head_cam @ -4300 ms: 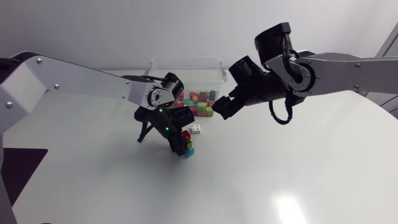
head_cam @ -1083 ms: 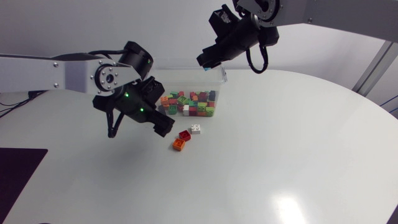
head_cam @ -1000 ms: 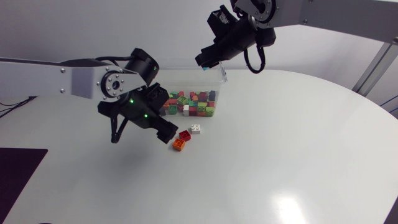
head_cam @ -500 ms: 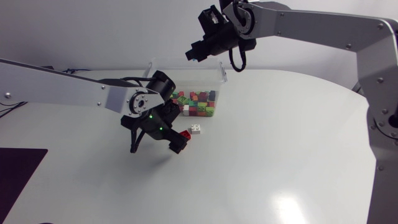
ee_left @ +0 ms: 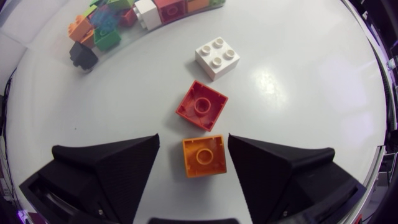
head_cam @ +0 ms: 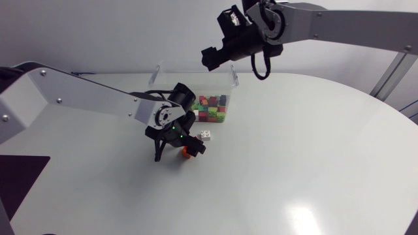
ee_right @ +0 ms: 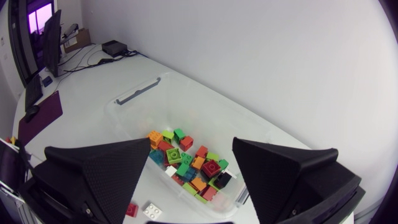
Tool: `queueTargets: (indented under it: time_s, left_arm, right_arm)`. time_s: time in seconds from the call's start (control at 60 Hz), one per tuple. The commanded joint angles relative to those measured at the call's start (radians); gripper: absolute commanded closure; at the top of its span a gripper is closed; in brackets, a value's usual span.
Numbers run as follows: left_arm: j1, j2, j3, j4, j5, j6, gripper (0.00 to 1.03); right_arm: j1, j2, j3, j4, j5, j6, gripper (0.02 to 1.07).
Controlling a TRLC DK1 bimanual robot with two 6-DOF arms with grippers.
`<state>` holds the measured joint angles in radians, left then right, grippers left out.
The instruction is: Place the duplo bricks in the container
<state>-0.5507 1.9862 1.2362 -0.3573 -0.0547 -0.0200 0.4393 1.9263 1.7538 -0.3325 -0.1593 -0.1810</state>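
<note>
While left tool (ee_left: pixel 193 139) straddles orange brick (ee_left: pixel 204 156), unclosed | right tool (ee_right: pixel 192 142) spread wide, empty, over container (ee_right: pixel 133 117)

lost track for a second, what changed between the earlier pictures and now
The left end effector came down over the orange brick, open, a finger on each side. The right end effector rose to above the container. Red brick and white brick lie unmoved.

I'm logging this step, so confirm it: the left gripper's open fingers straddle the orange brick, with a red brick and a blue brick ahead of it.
Wrong colour: the left wrist view shows a white brick, not a blue one. The left gripper is open astride the orange brick, with the red brick and the white brick ahead of it.
</note>
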Motion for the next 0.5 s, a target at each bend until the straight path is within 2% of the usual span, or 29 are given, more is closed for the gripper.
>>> queueTargets:
  time_s: [0.0,0.1,0.267,0.483]
  left_arm:
    - [-0.011,0.039,0.026,0.003,-0.008,-0.028,0.60]
    - [-0.018,0.042,0.023,-0.008,-0.010,-0.024,0.61]
    - [-0.017,0.022,0.012,-0.068,-0.010,-0.018,0.70]
    - [0.032,-0.178,-0.063,-0.114,-0.005,0.040,0.70]
  right_arm:
    - [-0.011,-0.096,-0.103,0.018,0.009,0.029,0.08]
    - [-0.030,-0.171,-0.200,0.029,0.009,0.041,0.08]
    - [-0.062,-0.254,-0.341,0.026,0.000,0.041,0.08]
    - [-0.054,-0.230,-0.445,-0.026,0.000,0.043,0.08]
